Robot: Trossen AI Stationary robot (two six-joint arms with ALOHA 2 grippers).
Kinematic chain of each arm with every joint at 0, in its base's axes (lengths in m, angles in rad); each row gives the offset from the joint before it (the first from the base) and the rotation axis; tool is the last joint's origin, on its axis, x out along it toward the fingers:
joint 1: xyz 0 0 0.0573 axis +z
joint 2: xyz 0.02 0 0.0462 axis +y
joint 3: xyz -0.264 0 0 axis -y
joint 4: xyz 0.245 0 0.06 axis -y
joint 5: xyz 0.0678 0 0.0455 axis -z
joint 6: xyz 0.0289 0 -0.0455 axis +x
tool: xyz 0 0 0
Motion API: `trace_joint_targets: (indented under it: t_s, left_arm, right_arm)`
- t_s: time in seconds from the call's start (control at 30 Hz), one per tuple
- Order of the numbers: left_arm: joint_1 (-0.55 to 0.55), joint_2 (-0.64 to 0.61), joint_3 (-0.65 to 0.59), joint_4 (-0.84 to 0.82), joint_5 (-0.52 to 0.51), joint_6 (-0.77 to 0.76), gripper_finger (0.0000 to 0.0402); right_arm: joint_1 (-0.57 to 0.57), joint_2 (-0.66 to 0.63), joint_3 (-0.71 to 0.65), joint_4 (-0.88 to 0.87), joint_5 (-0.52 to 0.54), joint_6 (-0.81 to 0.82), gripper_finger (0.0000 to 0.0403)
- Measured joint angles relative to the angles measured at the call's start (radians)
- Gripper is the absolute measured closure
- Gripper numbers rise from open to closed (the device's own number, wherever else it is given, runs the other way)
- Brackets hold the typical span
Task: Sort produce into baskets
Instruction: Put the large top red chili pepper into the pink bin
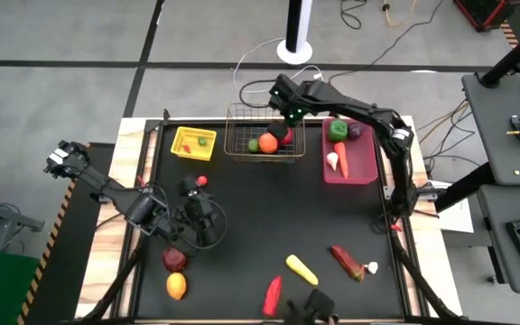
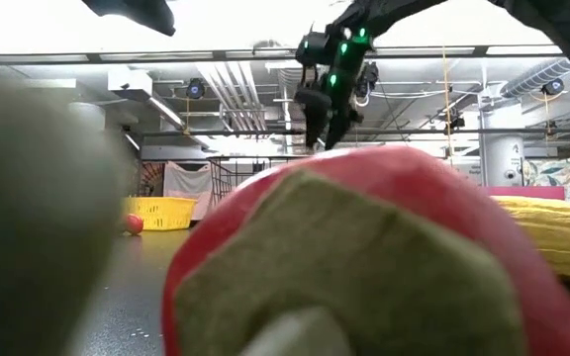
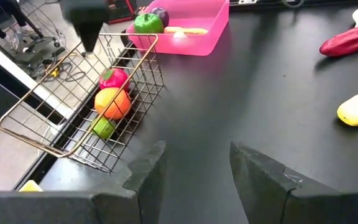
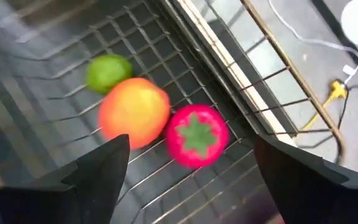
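Observation:
The wire basket stands at the table's far edge and holds an orange, a lime and a red tomato, all resting on its floor. My right gripper hangs open above them, holding nothing; the low view shows this gripper well off the table. The yellow tray lies left of the basket and the pink bin right of it. My left gripper waits open and empty over the table's left half.
The pink bin holds a green bell pepper, a purple piece and a carrot. Loose on the table lie a small red piece, a dark red fruit, a yellow fruit, a red pepper, a corn cob and a chili.

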Motion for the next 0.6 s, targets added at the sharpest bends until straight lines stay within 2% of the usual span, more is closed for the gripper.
trace_joint_targets:
  t_s: [0.37, 0.6]
  left_arm:
    - [0.0, 0.0, 0.0, 0.0, 0.001, -0.016, 0.0242]
    - [0.0, 0.024, 0.0, 0.01, 0.011, -0.016, 0.0242]
  right_arm:
    - [0.215, -0.257, -0.055, -0.208, 0.0, 0.078, 0.0078]
    - [0.383, -0.411, -0.195, -0.219, 0.003, 0.201, 0.0078]
